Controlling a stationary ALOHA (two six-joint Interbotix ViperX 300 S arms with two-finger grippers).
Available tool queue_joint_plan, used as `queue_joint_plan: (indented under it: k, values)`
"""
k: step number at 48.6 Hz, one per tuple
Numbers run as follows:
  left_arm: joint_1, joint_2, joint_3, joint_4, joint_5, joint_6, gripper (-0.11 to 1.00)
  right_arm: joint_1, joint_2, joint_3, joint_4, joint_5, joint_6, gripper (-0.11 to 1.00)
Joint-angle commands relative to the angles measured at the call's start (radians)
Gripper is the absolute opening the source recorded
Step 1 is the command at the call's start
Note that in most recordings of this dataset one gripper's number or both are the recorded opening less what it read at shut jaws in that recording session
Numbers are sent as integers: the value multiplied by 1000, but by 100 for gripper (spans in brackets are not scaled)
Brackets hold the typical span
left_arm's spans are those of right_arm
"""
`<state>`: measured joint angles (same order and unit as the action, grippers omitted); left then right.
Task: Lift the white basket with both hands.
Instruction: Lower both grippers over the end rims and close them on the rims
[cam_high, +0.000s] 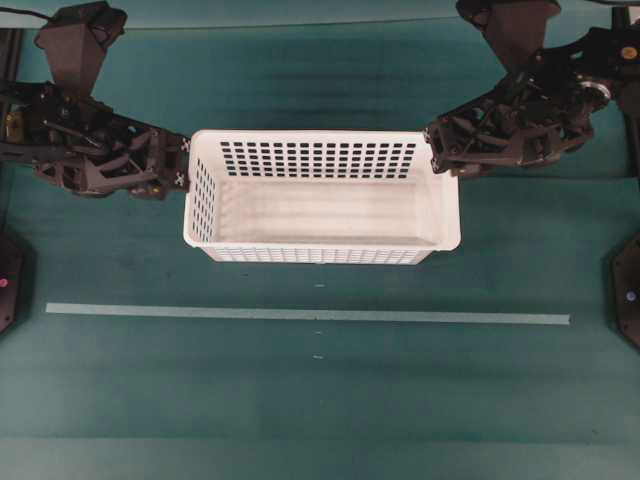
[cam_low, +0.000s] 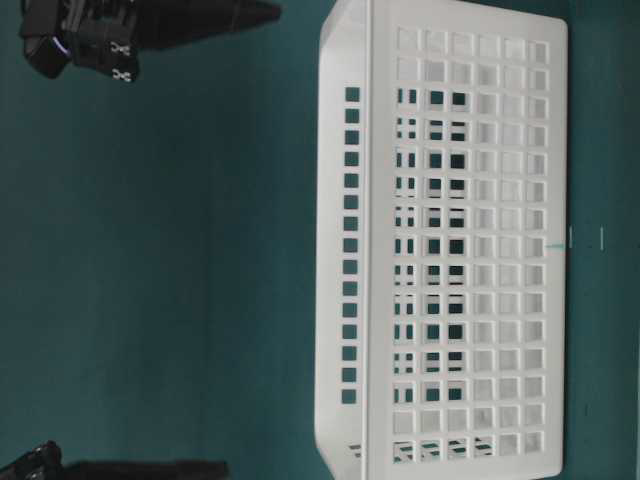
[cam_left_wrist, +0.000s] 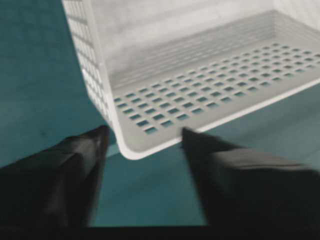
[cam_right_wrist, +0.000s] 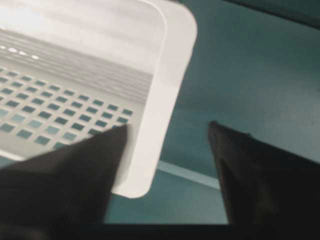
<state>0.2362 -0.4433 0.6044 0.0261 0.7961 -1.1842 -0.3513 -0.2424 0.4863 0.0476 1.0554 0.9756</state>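
Green table (cam_high: 320, 400), pale tape strip (cam_high: 300, 314).

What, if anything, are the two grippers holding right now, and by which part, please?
Nothing is held. The left gripper and right gripper both stand open at corners of the white basket, fingers apart around its rim without clamping it.

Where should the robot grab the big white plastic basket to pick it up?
Probably the rounded rim of the big white plastic basket at its two short ends, one hand from each side. The basket is long and open-topped, so an end grip each side should keep it level.
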Motion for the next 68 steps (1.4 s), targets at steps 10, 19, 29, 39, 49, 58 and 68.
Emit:
queue_joint_plan:
  k: [10,19,29,39,49,58,68]
  values:
    - [3,11,-2,5,-8,0,94,6,26,17,3,-40,75,96]
    - [5,60,15,5,-14,-2,95,11,57,20,2,-64,121,96]
    - [23,149,32,5,-124,-2,94,23,107,48,-3,-144,150,96]
    - [26,238,29,5,-181,-2,95,31,169,81,-3,-244,169,96]
    - [26,302,40,5,-198,-2,95,40,201,115,-3,-281,199,96]
    - [26,313,41,5,-227,-2,94,40,199,123,-3,-301,207,96]
    - [26,311,58,5,-227,-2,94,40,206,123,-3,-302,209,95]
